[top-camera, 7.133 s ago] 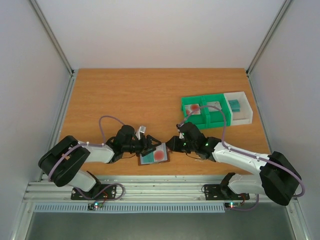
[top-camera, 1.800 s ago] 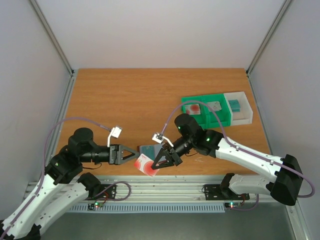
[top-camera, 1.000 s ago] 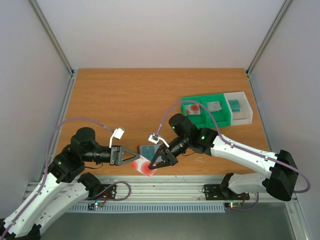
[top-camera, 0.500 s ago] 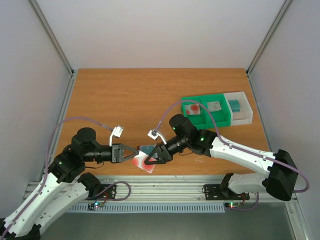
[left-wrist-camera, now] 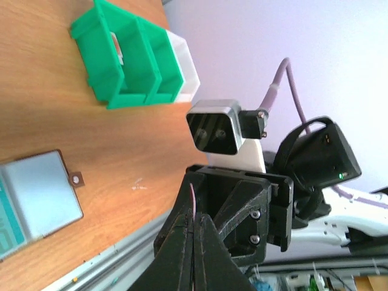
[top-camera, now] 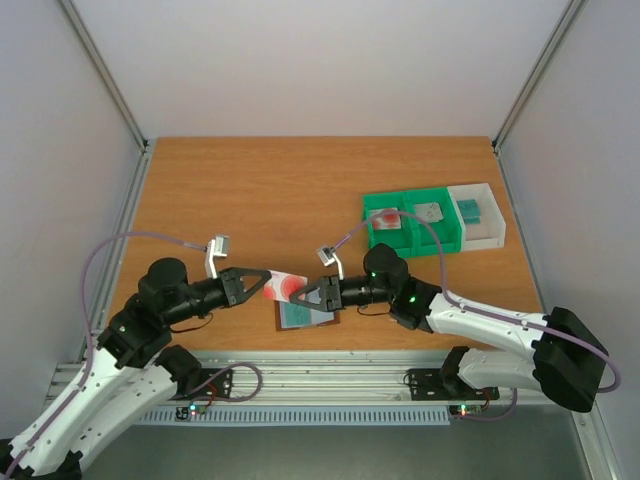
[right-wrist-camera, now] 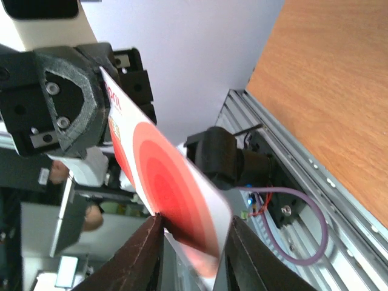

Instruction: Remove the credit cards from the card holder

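Observation:
The card holder (top-camera: 308,313) lies open on the table near the front edge, its blue-grey inside up; the left wrist view also shows this card holder (left-wrist-camera: 37,201). Above it, a pale pink credit card with a red round blot (top-camera: 284,287) hangs in the air. My left gripper (top-camera: 262,282) is shut on its left end, and from that wrist the card (left-wrist-camera: 194,203) shows edge-on between the shut fingers (left-wrist-camera: 182,254). My right gripper (top-camera: 312,292) faces it from the right. Its jaws stand apart around the card's (right-wrist-camera: 173,182) other end, one fingertip (right-wrist-camera: 154,227) touching it.
Two joined green bins (top-camera: 410,228) and a white bin (top-camera: 478,225) stand at the right back. They hold a red-blotted card (top-camera: 388,218), a grey card (top-camera: 430,211) and a teal card (top-camera: 470,208). The table's front rail (top-camera: 320,375) runs just below the holder.
The left gripper shut on the card that the right gripper had lifted. The right gripper let go of it, and its jaws now stand apart around the card's end.

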Tool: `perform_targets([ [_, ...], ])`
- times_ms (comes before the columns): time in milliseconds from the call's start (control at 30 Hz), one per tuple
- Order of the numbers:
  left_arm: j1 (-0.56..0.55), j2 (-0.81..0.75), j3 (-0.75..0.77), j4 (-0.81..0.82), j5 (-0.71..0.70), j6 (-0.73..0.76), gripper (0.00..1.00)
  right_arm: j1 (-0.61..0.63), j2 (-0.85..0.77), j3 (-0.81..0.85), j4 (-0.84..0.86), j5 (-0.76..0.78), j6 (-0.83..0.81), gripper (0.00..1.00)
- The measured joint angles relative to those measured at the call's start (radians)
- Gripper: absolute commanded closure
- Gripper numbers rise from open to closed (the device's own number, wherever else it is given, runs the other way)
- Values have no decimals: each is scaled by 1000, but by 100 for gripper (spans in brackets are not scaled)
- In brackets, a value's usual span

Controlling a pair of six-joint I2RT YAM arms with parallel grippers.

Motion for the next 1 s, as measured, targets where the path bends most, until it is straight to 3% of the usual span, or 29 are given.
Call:
perform_targets([
  [300,0,-4,-23,43,-96,-37,99,-21,92,-122,419,52,248,75],
  [433,0,-11,-40,47,-118,-45,100,-31,136,-155,529,64,305,74],
  [667,0,-18,-63,55,-142,-62,100,-35,95,-161,541,88,314,86],
  [800,-1,-25,-63,63,-145,-63,100,-35,42,-161,497,100,293,98],
  [900,-2,-35,-65,69,-146,-64,99,-35,21,-161,462,107,278,99],
  [1000,-2,-36,-66,68,-146,-63,81,-35,18,-159,444,108,270,99],
])
